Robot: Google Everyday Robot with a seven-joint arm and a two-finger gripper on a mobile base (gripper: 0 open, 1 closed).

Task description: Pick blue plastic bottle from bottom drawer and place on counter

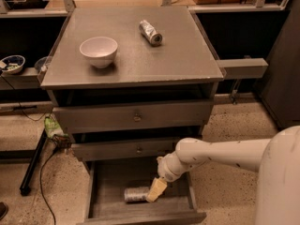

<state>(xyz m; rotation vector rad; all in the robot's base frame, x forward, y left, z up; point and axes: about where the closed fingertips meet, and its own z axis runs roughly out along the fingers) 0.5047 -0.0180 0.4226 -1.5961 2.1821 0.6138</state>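
Observation:
The blue plastic bottle [135,194] lies on its side on the floor of the open bottom drawer [107,198], near the middle. My gripper [156,190] hangs down inside the drawer at the end of the white arm [215,153], right against the bottle's right end. It hides that end of the bottle. The counter [183,60] is the flat grey cabinet top above.
A white bowl [98,50] stands on the counter at the left, and a shiny silver can [150,32] lies toward the back. Two upper drawers [136,117] with small knobs sit partly pulled out above the bottom one. Cables and a stand leg [33,165] lie on the floor at the left.

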